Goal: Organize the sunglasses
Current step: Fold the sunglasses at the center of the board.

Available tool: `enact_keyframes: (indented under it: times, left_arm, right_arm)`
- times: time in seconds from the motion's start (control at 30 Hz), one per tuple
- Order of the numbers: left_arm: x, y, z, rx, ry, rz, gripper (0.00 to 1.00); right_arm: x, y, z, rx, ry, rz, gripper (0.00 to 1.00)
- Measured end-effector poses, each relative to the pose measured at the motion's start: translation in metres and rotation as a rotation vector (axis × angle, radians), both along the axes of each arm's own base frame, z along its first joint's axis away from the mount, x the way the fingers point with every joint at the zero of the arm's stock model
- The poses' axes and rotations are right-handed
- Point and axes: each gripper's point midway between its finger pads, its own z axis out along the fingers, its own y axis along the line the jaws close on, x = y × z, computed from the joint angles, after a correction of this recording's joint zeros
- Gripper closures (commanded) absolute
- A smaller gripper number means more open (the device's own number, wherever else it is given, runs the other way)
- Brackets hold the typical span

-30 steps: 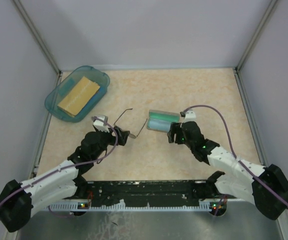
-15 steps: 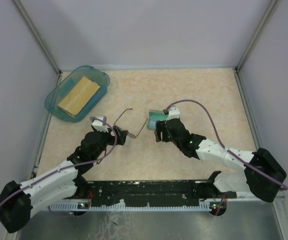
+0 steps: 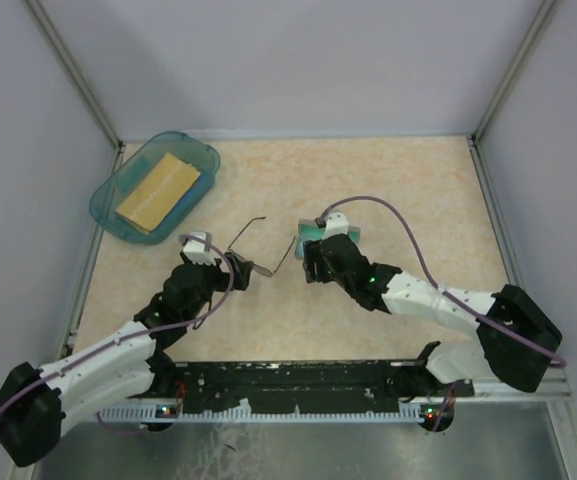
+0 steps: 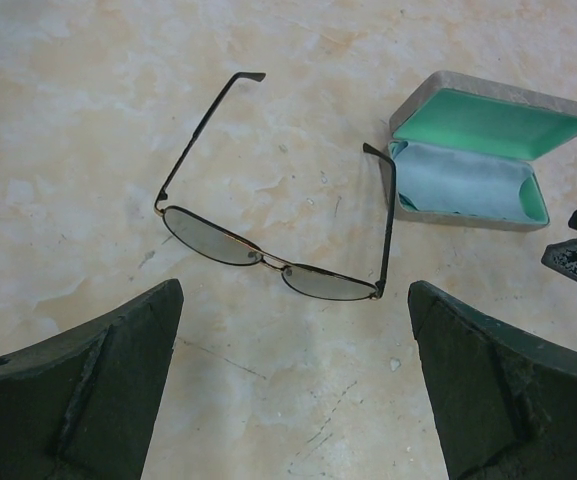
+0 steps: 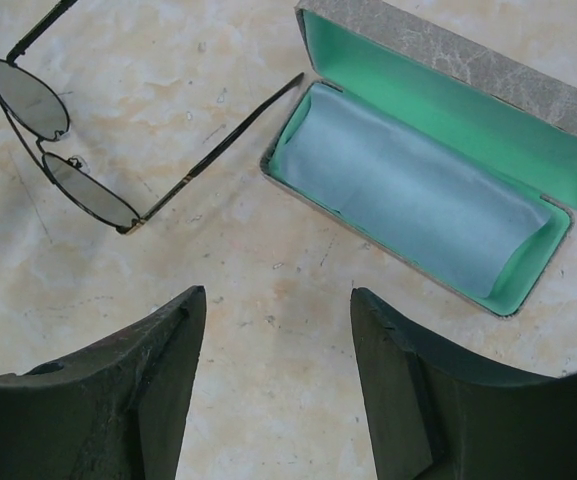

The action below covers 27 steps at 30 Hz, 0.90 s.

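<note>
**Glasses sit open right beside the case, left arm is the closer one**

The sunglasses (image 4: 271, 263) lie flat on the table (image 4: 68, 130) just to the left of the case (image 5: 438, 120), going by the overhead view. Both side arms are unfolded. The tip of one almost reaches the case's left end. I can see a thin gap in the right wrist view, so I'd say near but not touching.

The case is open, lid tipped back, with a light blue cloth (image 5: 408, 195) lying in the bottom half.

The left gripper (image 4: 293, 290) is spread wide with nothing in it. It hangs on the side of the glasses away from the case and is lined up straight on the lens bar. The bar runs across the jaw gap, more or less parallel to the line between the two fingers, and the side arms point away from the gripper.

The right gripper (image 5: 278, 295) is parted too and holds nothing. It's over bare table at the case's front edge, with the glasses off to one side of it.

My guess is the left one is better placed for the glasses and the right one for the case. The side arms probably need folding before anything fits in there.

Labels: none I can read. No logo on the case, the cloth or the frame.
</note>
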Motion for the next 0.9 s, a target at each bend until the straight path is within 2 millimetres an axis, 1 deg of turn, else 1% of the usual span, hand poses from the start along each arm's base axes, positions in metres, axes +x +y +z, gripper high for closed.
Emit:
enact_keyframes:
  times: [0.2,0.3,0.37,0.47,0.53,0.63,0.8,0.9]
  left_arm:
    - [0.006,0.0,-0.009,0.042,0.047,0.02,0.0]
    - [0.015,-0.003,-0.004,0.052,0.053,0.029,0.0]
    - [0.022,-0.004,0.001,0.055,0.051,0.036,0.0]
    - [0.032,-0.002,0.009,0.054,0.045,0.047,0.0]
    - [0.043,0.0,0.015,0.056,0.043,0.055,0.0]
    - [0.057,0.008,0.017,0.064,0.052,0.075,0.0]
    - [0.088,0.015,0.016,0.075,0.087,0.081,0.0]
    - [0.096,0.014,0.009,0.075,0.112,0.062,0.0]
  right_arm:
    - [0.001,0.011,-0.002,-0.001,0.021,0.027,0.4]
    - [0.005,0.021,0.003,0.013,0.022,0.041,0.4]
    - [0.011,0.031,0.008,0.023,0.023,0.05,0.4]
    - [0.017,0.045,0.011,0.041,0.034,0.064,0.39]
    - [0.02,0.054,0.011,0.053,0.049,0.069,0.39]
    - [0.022,0.063,0.003,0.055,0.083,0.069,0.39]
    - [0.023,0.071,-0.01,0.051,0.138,0.057,0.39]
    - [0.023,0.077,-0.017,0.053,0.167,0.057,0.39]
